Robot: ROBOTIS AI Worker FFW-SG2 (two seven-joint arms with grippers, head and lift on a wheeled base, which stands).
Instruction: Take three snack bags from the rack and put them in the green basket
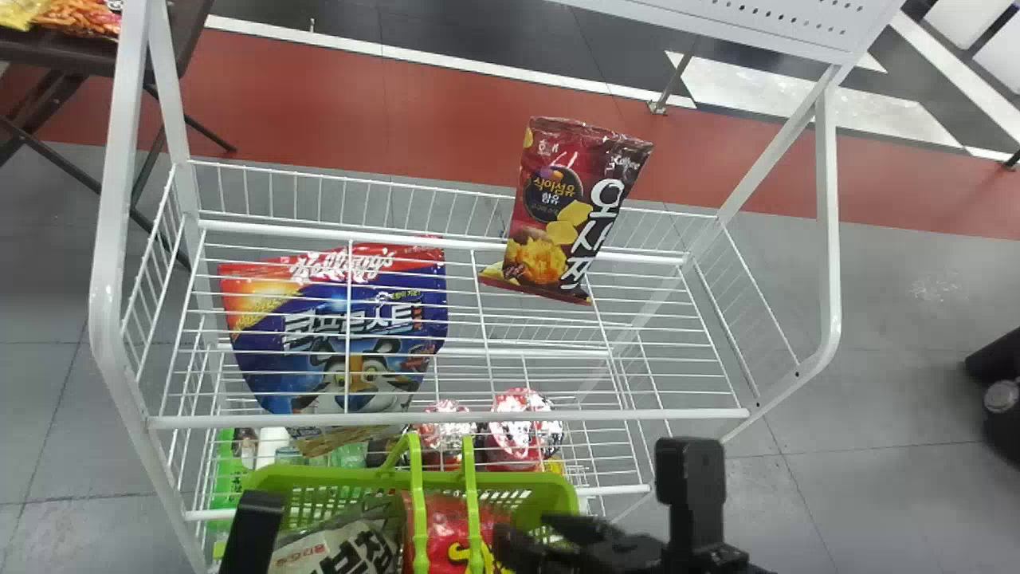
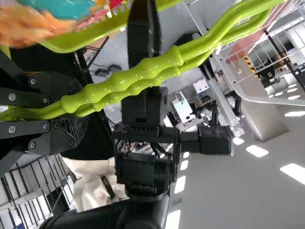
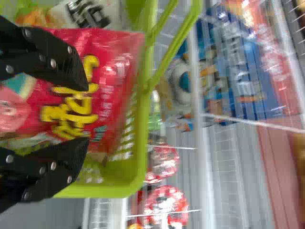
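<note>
In the head view my left gripper (image 1: pixel 253 532) is at the bottom, left of the green basket (image 1: pixel 526 486); in the left wrist view my left gripper (image 2: pixel 52 112) is shut on the green basket handles (image 2: pixel 157 69). My right gripper (image 1: pixel 546 542) is over the basket's right part; in the right wrist view my right gripper (image 3: pixel 88 114) stands open, its fingers apart above a red snack bag (image 3: pixel 112 81) in the basket. Beside that bag lies a pale snack bag (image 1: pixel 343 550). A maroon snack bag (image 1: pixel 550 199) leans upright at the back of the rack's upper shelf.
The white wire rack (image 1: pixel 446 416) stands beyond the basket, its side posts rising left and right. A blue and red cereal bag (image 1: pixel 335 327) rests on its shelf at left. Red-lidded cups (image 1: pixel 518 426) sit lower down. A dark table (image 1: pixel 88 56) is at the back left.
</note>
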